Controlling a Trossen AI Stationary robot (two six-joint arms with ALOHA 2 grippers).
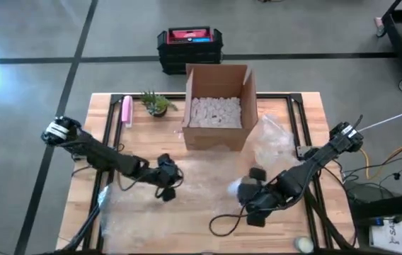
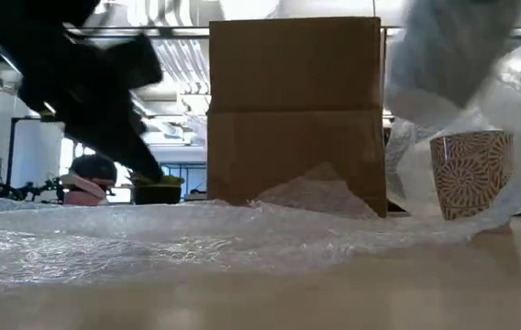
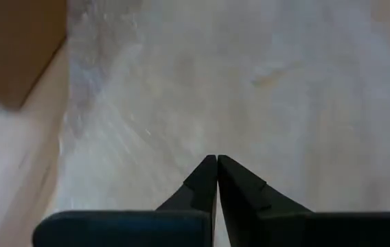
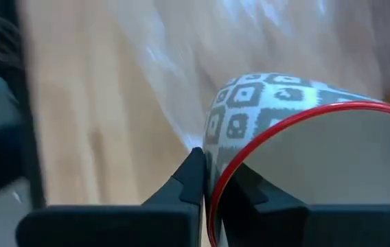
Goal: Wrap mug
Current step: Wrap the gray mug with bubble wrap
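Bubble wrap (image 1: 187, 185) spread on the tabletop (image 1: 296, 106) lies under the empty, closed left claw (image 3: 217, 159), while the right claw (image 4: 209, 180) pinches the mug's (image 4: 277, 130) rim above the sheet; judged risk: thin rim grip slipping, mug toppling.

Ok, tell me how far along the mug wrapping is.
Early. Done: bubble wrap lies spread on the table. In hand: the right hand is shut on the patterned mug by its rim. The left hand hangs shut above the wrap. Left: set the mug down, then fold the wrap around it.
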